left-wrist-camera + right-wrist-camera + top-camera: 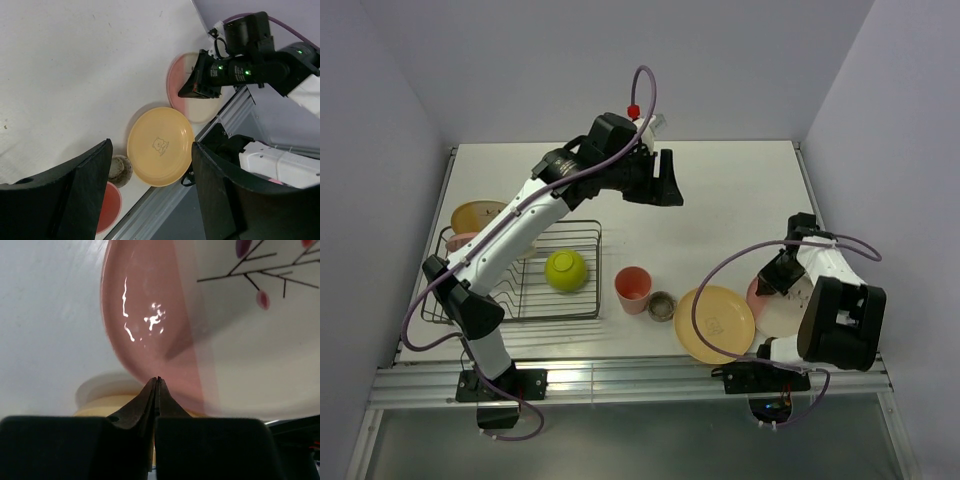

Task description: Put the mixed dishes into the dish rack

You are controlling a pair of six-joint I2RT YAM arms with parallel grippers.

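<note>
We saw a matte white table (740,200), faintly specked, boxed in by pale lilac walls (520,70). At its left sat the dark wire rack (525,305), with a glossy yellow-green bowl (566,270) inside. To its right were a pink cup (633,288), a tiny cup (662,305), a round yellow plate (718,322) and a pink-and-cream plate (785,315). The left gripper (668,185) hung released and empty. The right gripper (157,380) was clenched on nothing at that shiny plate's rim.

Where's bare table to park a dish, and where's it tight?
Bare: far half of the table, from behind the dish rack to the right edge. Crowded: the near edge, where pink cup, tiny cup, yellow plate and cream-and-pink plate sit close together.
</note>
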